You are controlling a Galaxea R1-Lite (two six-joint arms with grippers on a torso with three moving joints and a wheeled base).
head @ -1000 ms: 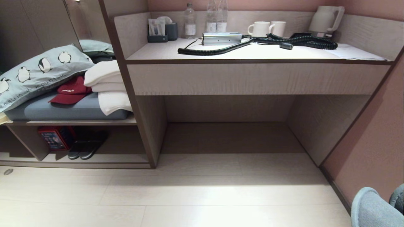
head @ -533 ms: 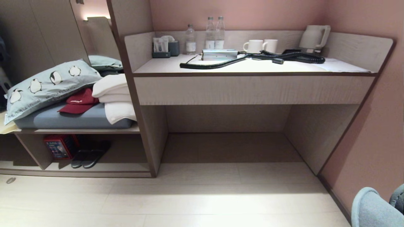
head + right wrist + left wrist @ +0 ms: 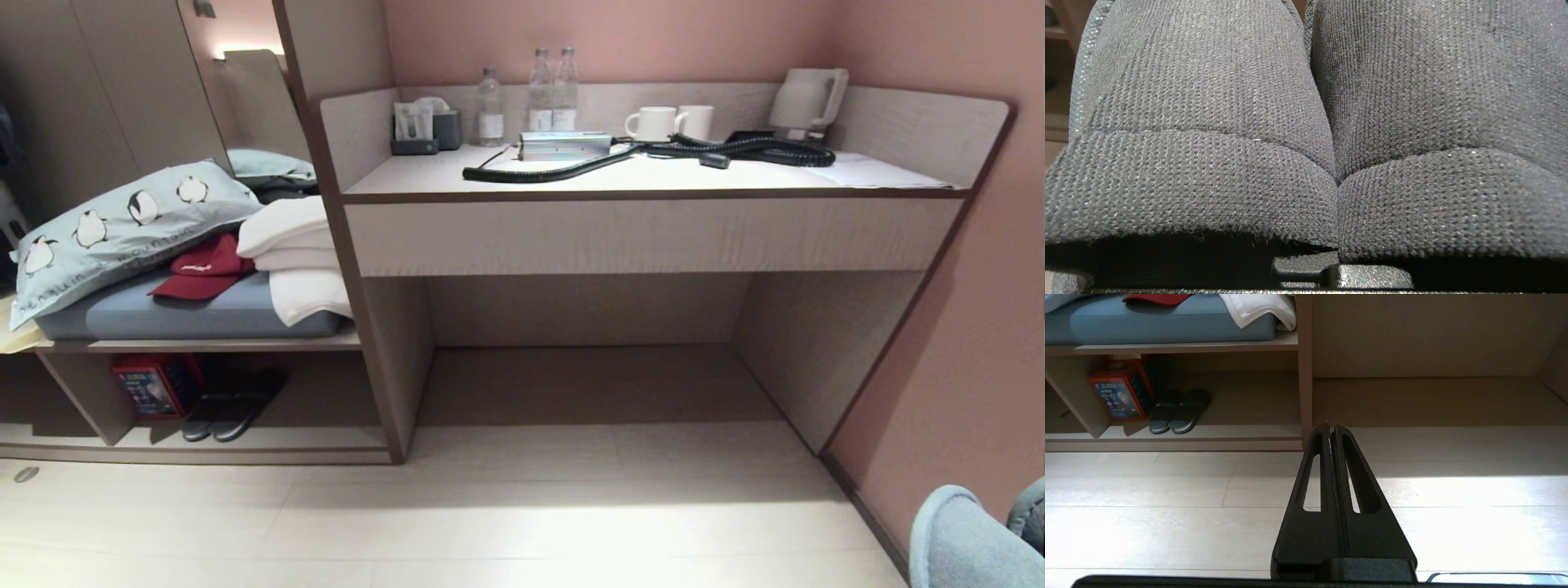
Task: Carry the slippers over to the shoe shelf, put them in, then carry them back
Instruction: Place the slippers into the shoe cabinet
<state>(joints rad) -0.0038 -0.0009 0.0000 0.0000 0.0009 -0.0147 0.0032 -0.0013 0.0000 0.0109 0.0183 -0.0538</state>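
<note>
Slippers (image 3: pixel 1306 122), the grey-blue pair, side by side with toe bands touching, fill the right wrist view; in the head view they show only as a pale blue rounded edge at the lower right corner (image 3: pixel 959 539), low beside the pink wall (image 3: pixel 963 343). Right end effector: closed nearly all the way, its own fingers mostly hidden under the fabric, with the pair held on it; just a dark bit of its body shows below the toe bands. Left end effector (image 3: pixel 1331 428): fingers pressed together, holding nothing, pointing out over the pale floor (image 3: pixel 457 523) toward the furniture. Shoe shelf (image 3: pixel 245 453): low cubby at floor level, left of the desk, under a bench board. Inside it: a black pair of slides (image 3: pixel 224 408) set together, and a red box (image 3: pixel 151 384) just beside them on their left. On the bench above: a grey-blue cushion (image 3: pixel 204 314), a penguin-print pillow (image 3: pixel 114 233), a red cap (image 3: pixel 204 265), folded white towels (image 3: pixel 298 261). Tabletop (image 3: pixel 637 175) to the right carries three water bottles (image 3: pixel 539 98), two white mugs (image 3: pixel 669 122), a kettle (image 3: pixel 804 98), a silver box (image 3: pixel 563 145) and a black coiled hose (image 3: pixel 653 155). The space under the tabletop is open to the floor.
</note>
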